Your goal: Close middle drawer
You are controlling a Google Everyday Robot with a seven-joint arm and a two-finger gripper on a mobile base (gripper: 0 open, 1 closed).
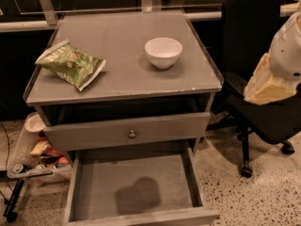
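Note:
The middle drawer (pixel 136 187) is pulled far out at the bottom of the camera view. Its plain grey inside is empty, and its front (pixel 141 217) runs along the lower frame edge with the knob out of sight. Above it is the taller grey drawer front with a round metal knob (pixel 132 134), standing a little out from the cabinet. My gripper (pixel 269 84), cream-coloured below a white arm, hangs at the right edge. It is well to the right of the cabinet, above tabletop height, and touches nothing.
On the grey cabinet top (pixel 122 79) lie a green snack bag (pixel 70 65) and a white bowl (pixel 163 52). A black office chair (pixel 256 55) stands right of the cabinet, under my gripper. A bin with clutter (pixel 35 154) sits at the lower left on the speckled floor.

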